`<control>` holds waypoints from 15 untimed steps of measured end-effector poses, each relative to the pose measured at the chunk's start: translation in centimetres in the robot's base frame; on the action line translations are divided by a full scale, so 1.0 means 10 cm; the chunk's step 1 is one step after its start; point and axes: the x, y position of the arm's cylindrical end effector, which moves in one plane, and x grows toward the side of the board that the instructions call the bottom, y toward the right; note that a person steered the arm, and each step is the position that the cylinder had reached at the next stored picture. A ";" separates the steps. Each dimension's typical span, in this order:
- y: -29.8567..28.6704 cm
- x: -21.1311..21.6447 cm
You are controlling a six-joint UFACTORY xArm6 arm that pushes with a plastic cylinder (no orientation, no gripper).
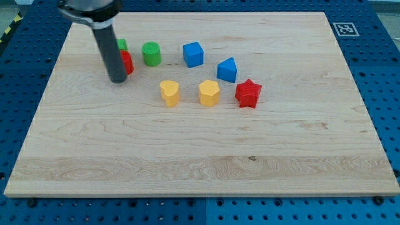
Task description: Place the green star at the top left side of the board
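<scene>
Eight blocks sat on the board [187, 162], all in its upper half. No jaws on this arm, just a dark rod [107, 50], so nothing was gripped; rod's upper end was cut off by the view's top. My tip [117, 80] touched down near the board's upper left, just below-left of a red block [127, 62]. Rod hid most of that red block, shape unclear. Behind it, a green block [122, 44] peeked out at the rod's right edge; only a sliver showed, so couldn't confirm it was the star, but it lay toward the top left of the board. Green cylinder [151, 54] stood just right of those two. Blue cube [194, 54] came next, then a blue wedge-like block [227, 69]. Lower row: yellow block [169, 92], yellow hexagon-ish block [209, 93], red star [248, 93] at the view's right, near the wedge
</scene>
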 end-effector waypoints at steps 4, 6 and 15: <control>-0.29 -0.33; 0.17 -0.33; -0.46 -1.38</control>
